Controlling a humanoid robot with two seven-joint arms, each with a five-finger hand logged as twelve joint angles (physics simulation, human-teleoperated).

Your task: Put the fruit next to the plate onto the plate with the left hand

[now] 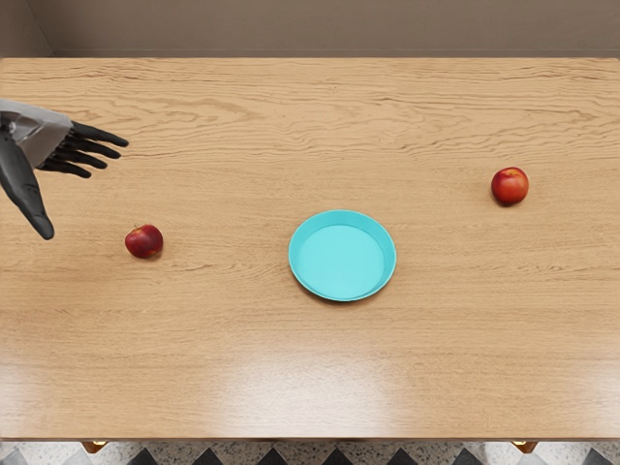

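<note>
The left hand (48, 155) hovers over the left side of the table (310, 387), fingers spread wide, thumb hanging down, holding nothing; that looks like a shape made ready to close around the dark red apple (143, 241) lying just below and to its right. This apple rests on the wood apart from the turquoise plate (342, 257), on the side this arm reaches, whereas the second apple (510, 185) lies beyond the plate, so the near one is probably meant

Left hand (44, 145): arm cut off at frame edge, 9 o'clock. Table (310, 378): sides cropped at 3 and 9 o'clock.
</note>
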